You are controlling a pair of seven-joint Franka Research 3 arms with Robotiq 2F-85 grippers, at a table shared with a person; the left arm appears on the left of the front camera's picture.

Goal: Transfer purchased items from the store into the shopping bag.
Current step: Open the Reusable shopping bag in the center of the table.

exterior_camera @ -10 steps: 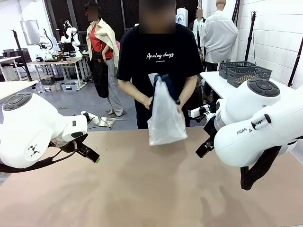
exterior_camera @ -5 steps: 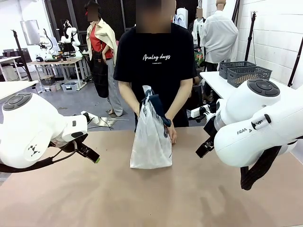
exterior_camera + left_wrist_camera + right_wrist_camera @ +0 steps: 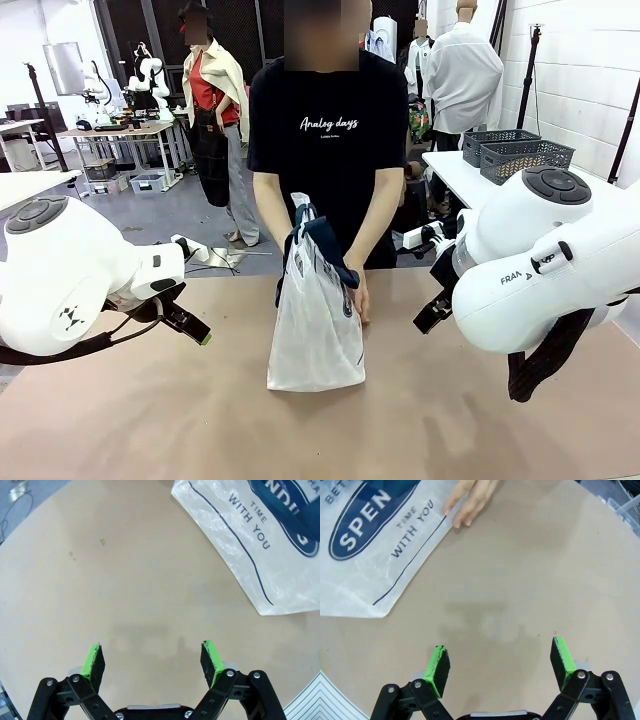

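At both wrists the jaws stand spread and empty, left gripper (image 3: 151,652) and right gripper (image 3: 500,652) over the table (image 3: 180,420). Between them the shopping bag (image 3: 315,335), lifted at the person's chest a second ago, now stands on the tabletop, steadied by the person's hand (image 3: 358,298), seemingly ready for loading.

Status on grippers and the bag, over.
Left gripper open, empty. Right gripper open, empty. Shopping bag upright on table, apart from both. Person's hand at bag's side.

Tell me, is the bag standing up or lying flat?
Standing up: the shopping bag rests its bottom on the table, handles on top, a person's hand touching it.
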